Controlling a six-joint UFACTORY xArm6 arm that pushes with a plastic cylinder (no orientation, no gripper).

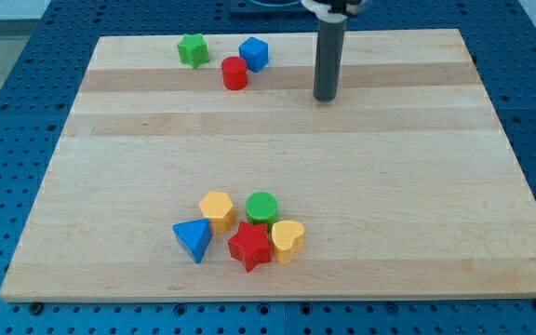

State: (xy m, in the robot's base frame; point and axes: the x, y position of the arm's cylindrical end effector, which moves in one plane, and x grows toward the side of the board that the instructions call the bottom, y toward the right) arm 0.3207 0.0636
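My tip [325,97] rests on the wooden board [389,186] near the view's top, right of centre, touching no block. The nearest blocks lie to its left: a blue cube [254,53], a red cylinder [234,73] just below and left of it, and a green star [193,49] further left. Toward the view's bottom sits a tight cluster: a yellow hexagon [217,210], a green cylinder [261,208], a blue triangle [193,240], a red star [249,246] and a yellow heart [288,241].
The board lies on a blue perforated table [7,112] that shows around all its edges. The rod's upper part and arm mount leave the view at the top.
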